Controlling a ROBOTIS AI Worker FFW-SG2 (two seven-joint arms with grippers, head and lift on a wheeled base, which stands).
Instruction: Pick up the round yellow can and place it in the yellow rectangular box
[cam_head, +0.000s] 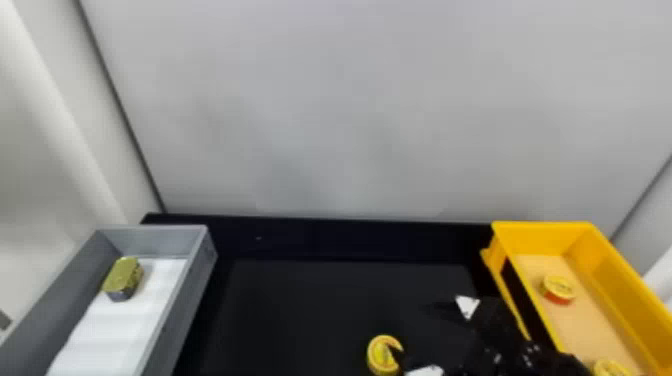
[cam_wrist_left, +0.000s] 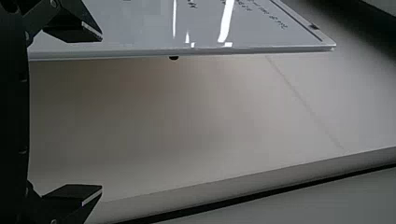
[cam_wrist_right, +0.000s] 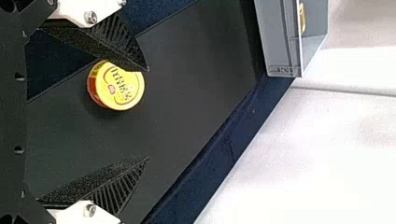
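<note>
Right gripper (cam_head: 412, 326) stands open at the round yellow can (cam_head: 378, 354).
One finger partly hides it; left gripper (cam_wrist_left: 102, 113) is open.

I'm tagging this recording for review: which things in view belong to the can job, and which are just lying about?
Job:
round yellow can, outside both boxes
right gripper, fingers open
yellow rectangular box

Just lying about:
grey box
gold-topped tin inside it
farther can and nearer can, both in the yellow box
</note>
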